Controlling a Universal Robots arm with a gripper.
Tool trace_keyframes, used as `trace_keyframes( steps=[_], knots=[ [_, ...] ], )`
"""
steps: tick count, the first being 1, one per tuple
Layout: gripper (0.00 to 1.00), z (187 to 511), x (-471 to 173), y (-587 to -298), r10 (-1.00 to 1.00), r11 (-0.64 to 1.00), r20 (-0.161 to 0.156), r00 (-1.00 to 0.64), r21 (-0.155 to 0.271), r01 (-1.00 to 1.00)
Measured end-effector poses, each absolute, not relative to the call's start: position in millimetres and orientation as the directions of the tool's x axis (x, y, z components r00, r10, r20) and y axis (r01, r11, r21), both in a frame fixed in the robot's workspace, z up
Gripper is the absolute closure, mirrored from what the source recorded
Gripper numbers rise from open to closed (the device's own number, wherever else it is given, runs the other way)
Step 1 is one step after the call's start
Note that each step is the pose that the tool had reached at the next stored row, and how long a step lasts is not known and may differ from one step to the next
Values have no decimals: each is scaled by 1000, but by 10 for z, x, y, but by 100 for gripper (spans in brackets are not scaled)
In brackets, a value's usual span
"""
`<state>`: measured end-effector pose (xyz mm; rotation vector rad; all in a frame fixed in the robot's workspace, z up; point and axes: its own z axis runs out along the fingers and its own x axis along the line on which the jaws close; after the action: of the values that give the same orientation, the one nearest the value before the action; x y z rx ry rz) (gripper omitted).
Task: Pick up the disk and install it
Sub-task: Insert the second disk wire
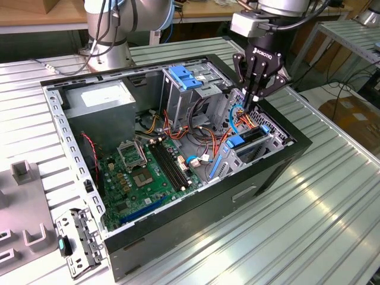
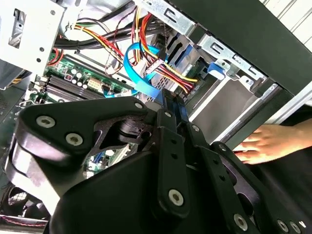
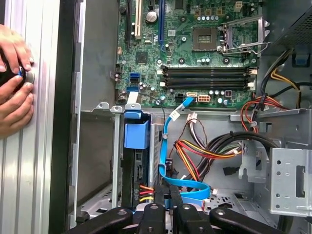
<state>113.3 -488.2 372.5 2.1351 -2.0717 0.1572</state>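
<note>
While the open computer case lies on its side on the ribbed metal table, the installing step looks close to done. Its green motherboard faces up, with the grey power supply in the far corner. The disk stands on edge in the drive bay at the exterior view's right end of the case, and its blue rail tab tops the slot in the first wrist view. Directly above that bay hangs the gripper, its fingers drawn together among the wiring. They lie just beside the flat blue data cable; whether they pinch it or its plug cannot be told. Red, yellow and orange power leads crowd the same corner. A person's hands hold a small black object near the outer wall of the case. By these views the drive is seated, so further work here would call for fine alignment in a cramped, cable-strewn pocket, and for care not to snag the leads.
</note>
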Motion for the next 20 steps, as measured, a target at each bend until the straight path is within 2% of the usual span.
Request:
trace_keyframes(
  steps=[10, 15, 20],
  knots=[
    [84, 3700, 1001, -4996, -982, -38, 183, 40, 12, -999],
    [84, 3673, 906, -5013, -982, -43, 185, 36, -35, -998],
    [84, 3672, 895, -5013, -982, -43, 185, 36, -37, -998]
  ],
)
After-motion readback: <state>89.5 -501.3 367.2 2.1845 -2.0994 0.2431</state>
